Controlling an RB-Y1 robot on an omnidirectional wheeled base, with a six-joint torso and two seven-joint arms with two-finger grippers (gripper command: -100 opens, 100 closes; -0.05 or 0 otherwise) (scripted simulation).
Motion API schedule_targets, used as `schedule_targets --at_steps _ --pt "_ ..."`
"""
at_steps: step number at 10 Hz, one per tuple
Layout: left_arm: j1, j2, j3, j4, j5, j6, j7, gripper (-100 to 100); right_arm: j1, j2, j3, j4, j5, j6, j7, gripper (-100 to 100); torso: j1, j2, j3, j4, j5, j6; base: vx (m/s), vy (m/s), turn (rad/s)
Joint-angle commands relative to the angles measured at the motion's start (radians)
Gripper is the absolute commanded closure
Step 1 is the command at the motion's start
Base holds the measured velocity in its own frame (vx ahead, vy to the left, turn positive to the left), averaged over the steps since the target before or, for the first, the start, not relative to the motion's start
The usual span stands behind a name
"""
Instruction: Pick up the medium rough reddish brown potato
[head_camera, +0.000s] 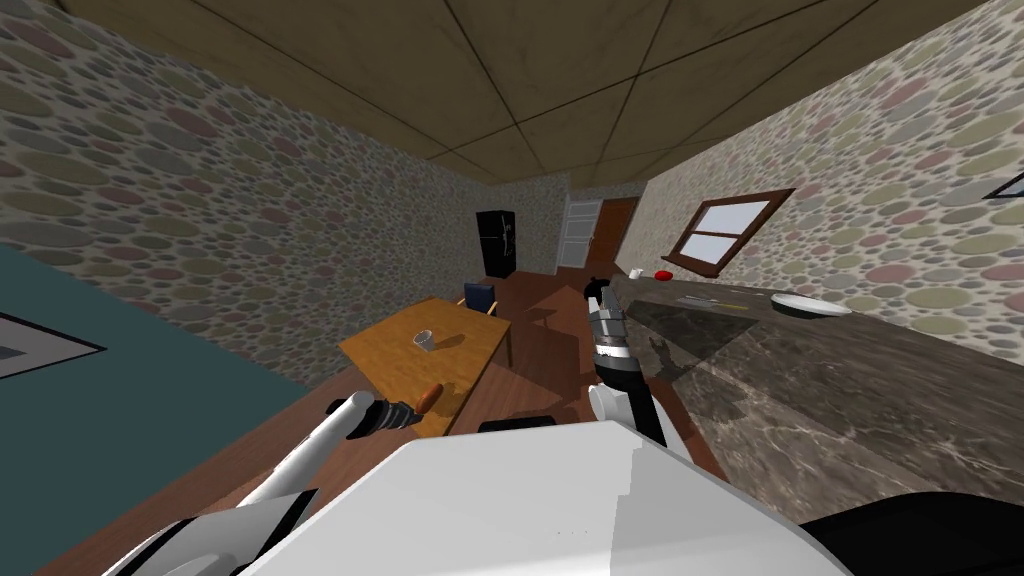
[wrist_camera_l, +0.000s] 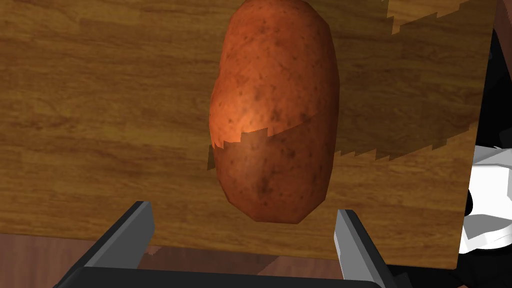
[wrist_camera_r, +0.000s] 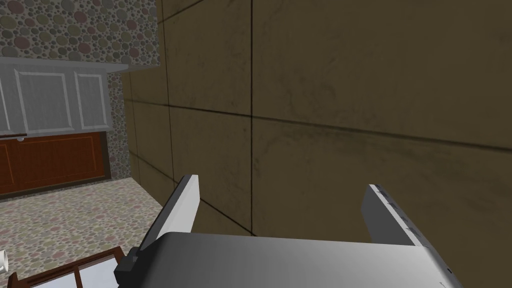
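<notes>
A reddish brown speckled potato (wrist_camera_l: 275, 110) lies on the wooden table (wrist_camera_l: 100, 125), close to its near edge. In the head view the potato (head_camera: 429, 398) is a small orange shape at the table's near corner. My left gripper (wrist_camera_l: 242, 225) hangs open just short of it, one finger on each side of the potato's near end, not touching. That same left gripper (head_camera: 408, 411) reaches in from the lower left. My right gripper (wrist_camera_r: 285, 200) is open and holds nothing; the right arm (head_camera: 610, 345) stands raised at mid-picture.
A small pale cup (head_camera: 424, 339) stands mid-table, and a blue chair (head_camera: 480, 297) sits at the table's far end. Along the right runs a dark stone counter (head_camera: 820, 390) with a white plate (head_camera: 806, 304) and a red object (head_camera: 663, 273). A black fridge (head_camera: 496, 243) stands far back.
</notes>
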Motion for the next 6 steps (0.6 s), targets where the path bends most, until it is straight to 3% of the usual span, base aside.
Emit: schedule_targets --at_steps 1,3,4,6 --pt "0.026 0.000 0.050 0.008 -0.006 0.023 -0.050 -100 0.000 0.000 0.000 0.000 0.000 0.000 0.000 0 0.000 0.000 0.000 0.000 0.000 0.000 0.115 -0.076 0.122" --pt "0.026 0.000 0.051 0.008 -0.006 0.023 -0.089 -100 0.000 0.000 0.000 0.000 0.000 0.000 0.000 0 -0.002 0.002 0.001 0.001 0.000 0.000 0.079 -0.044 0.032" --pt "0.048 -0.003 0.095 0.020 -0.011 0.038 -0.125 -100 0.000 0.000 0.000 0.000 0.000 0.000 0.000 0 0.001 0.004 0.002 0.001 0.000 0.000 0.103 -0.013 0.122" --pt "0.048 -0.003 0.095 0.020 -0.011 0.038 -0.155 -100 0.000 0.000 0.000 0.000 0.000 0.000 0.000 0 0.001 0.003 0.002 0.001 0.000 0.000 0.066 -0.027 0.037"
